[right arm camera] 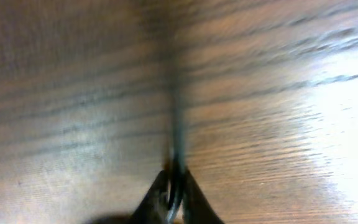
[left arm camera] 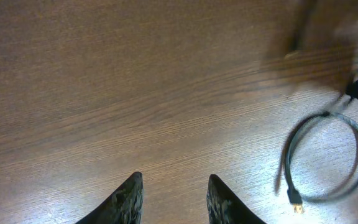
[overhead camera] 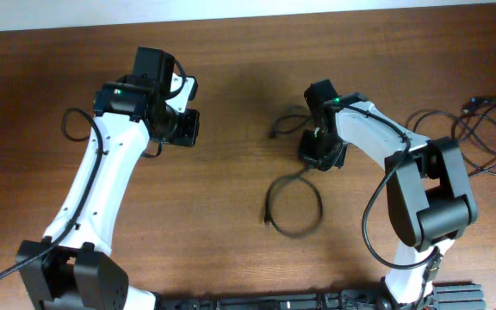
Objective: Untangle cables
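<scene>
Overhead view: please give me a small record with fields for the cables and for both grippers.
looped cable: a loop on each side of the right gripper, partly raised off the table, plug end free
right gripper: shut on the looped cable, between its loops
left gripper: open, holding nothing, above the table
other cables: loose tangle at the table's right edge, no gripper on it

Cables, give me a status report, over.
Left gripper open, empty. Right gripper shut on looped cable. Other cables heaped far right on table. Nothing in the way.
</scene>
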`<state>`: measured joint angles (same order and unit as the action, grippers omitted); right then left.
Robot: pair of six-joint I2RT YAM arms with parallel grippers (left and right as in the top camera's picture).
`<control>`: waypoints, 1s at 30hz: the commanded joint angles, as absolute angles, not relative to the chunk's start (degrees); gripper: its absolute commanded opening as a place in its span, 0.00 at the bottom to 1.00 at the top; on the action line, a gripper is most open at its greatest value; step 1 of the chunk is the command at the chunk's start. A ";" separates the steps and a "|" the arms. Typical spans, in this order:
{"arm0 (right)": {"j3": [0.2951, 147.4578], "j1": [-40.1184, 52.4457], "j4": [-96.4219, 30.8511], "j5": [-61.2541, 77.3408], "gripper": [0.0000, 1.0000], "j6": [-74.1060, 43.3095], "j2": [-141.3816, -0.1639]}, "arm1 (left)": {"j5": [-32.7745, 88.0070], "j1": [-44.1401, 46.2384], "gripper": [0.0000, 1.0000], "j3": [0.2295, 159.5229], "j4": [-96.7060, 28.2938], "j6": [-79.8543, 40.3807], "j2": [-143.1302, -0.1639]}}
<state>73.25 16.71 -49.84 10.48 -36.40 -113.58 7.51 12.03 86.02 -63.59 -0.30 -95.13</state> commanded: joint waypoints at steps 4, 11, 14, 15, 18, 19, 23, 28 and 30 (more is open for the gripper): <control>77.47 17.19 -53.49 12.64 0.04 -31.20 -110.93 | 10.33 11.99 0.34 86.13 -63.51 -0.89 -94.00; 87.07 14.79 -61.32 -5.54 0.04 -25.65 -93.01 | 10.26 11.99 0.34 86.13 -63.48 -0.86 -94.00; 91.79 8.23 -62.39 -15.00 0.04 -22.31 -84.93 | 10.28 11.99 0.34 86.13 -63.46 -0.86 -94.00; 93.21 5.76 -61.93 -17.91 0.04 -19.51 -83.11 | 10.28 11.99 0.34 86.13 -63.46 -0.86 -94.00; 95.50 -2.42 -60.05 -29.54 0.04 -12.86 -79.35 | 10.28 11.99 0.34 86.13 -63.29 -0.86 -94.00; 95.50 -4.43 -60.36 -32.53 0.04 -12.86 -79.20 | 10.28 11.99 0.34 86.13 -63.16 -0.86 -94.00; 95.39 -13.96 -63.79 -34.26 0.04 -16.53 -80.79 | 10.28 11.99 0.34 86.13 -63.02 -0.86 -94.00; 95.37 -21.71 -65.43 -26.17 0.04 -16.99 -83.68 | 10.28 11.99 0.35 86.13 -63.02 -0.86 -94.00; 95.37 -24.43 -63.00 -22.74 0.04 -16.97 -85.10 | 10.28 11.99 0.35 86.13 -63.02 -0.86 -94.00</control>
<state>94.72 -21.63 -65.01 -27.22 -16.38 -83.66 9.67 12.03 86.02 -63.16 -0.30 -95.13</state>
